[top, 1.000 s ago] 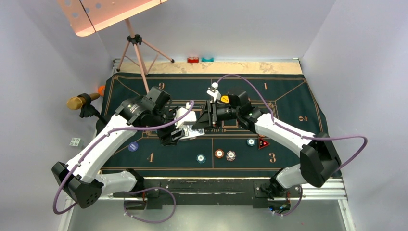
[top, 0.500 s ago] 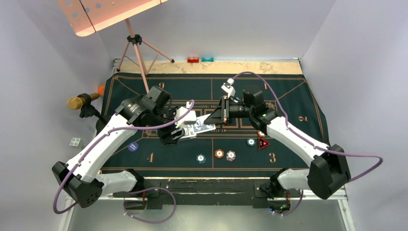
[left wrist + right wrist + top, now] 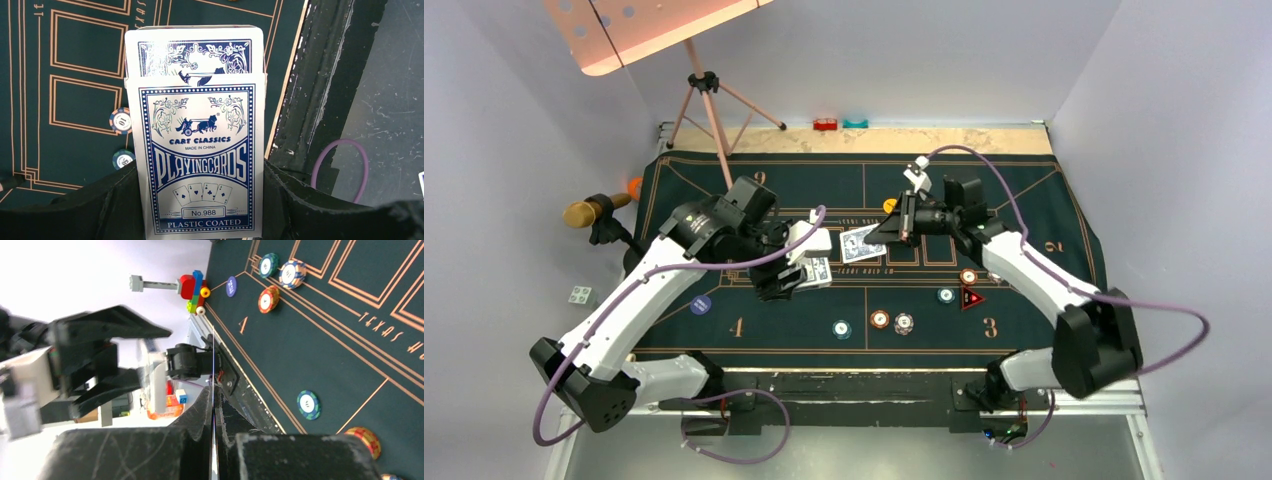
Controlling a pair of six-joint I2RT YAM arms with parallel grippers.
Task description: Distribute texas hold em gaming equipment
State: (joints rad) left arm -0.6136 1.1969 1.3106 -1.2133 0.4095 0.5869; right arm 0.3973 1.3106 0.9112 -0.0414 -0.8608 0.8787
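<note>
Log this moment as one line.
left gripper: shut on card box | right gripper: shut on card | card apart from box, over mat

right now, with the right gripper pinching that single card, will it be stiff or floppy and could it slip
Probably floppy: the card shows edge-on as a hair-thin line in the right gripper, so it likely bends if pushed. Probably slippery too, since the card box reads PLASTIC COATED. Likely very light, so quick moves may flutter it.
</note>
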